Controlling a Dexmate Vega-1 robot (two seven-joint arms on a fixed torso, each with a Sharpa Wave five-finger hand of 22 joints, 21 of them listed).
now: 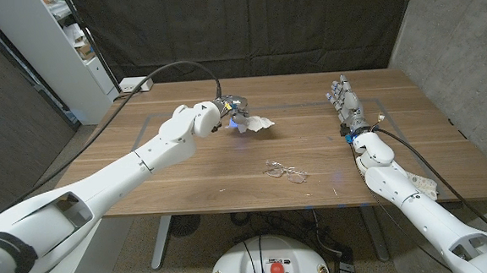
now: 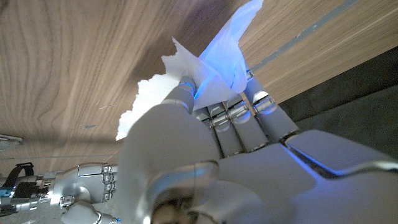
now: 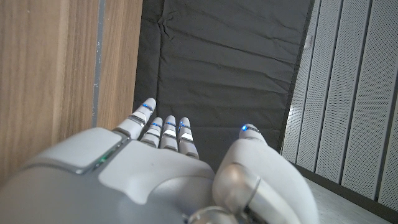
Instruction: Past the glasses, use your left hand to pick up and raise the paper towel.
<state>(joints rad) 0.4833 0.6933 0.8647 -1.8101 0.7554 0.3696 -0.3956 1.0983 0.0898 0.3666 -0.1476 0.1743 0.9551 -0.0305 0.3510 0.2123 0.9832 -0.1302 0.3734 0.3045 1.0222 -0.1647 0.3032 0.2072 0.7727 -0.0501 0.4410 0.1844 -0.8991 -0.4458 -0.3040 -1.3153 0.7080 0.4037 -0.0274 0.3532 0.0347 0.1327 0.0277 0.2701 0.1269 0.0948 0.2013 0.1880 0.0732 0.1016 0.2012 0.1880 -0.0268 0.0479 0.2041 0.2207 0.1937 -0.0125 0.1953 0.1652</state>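
The crumpled white paper towel [image 1: 255, 125] is clamped in the left hand's [image 1: 228, 112] fingers, beyond the wire-rimmed glasses [image 1: 285, 171]; the right hand [image 1: 343, 96] is held apart, fingers spread.

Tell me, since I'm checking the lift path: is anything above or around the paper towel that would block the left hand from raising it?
Nothing visible does. The left hand already holds the paper towel, past the glasses, which lie nearer the robot on the table. The right hand is well off to the side.
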